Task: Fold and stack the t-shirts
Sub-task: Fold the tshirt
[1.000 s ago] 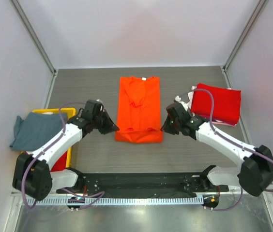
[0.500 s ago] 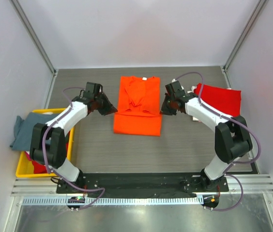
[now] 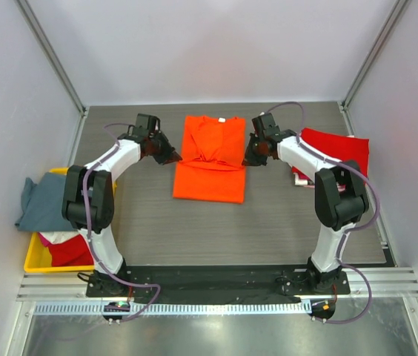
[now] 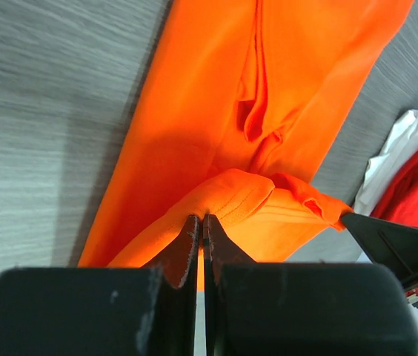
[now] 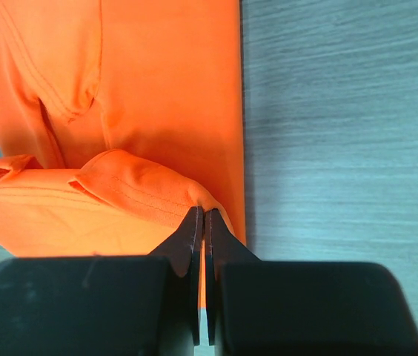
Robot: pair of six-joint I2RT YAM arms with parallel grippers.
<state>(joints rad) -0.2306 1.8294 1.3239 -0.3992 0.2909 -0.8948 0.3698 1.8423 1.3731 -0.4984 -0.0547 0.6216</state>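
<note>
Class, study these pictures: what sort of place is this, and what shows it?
Likely a robotics lab cell: bare white walls enclose a grey table; left arm and right arm, on a black rail, grip an orange t-shirt.

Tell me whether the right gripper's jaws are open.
No: in the right wrist view the right gripper has its jaws shut on a fold of the orange t-shirt.

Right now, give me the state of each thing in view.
orange t-shirt, half folded, hem lifted.
left tool, shut on orange t-shirt.
right tool, shut on orange t-shirt.
red t-shirt, folded flat.
grey-blue t-shirt, unfolded, draped over yellow bin.
</note>
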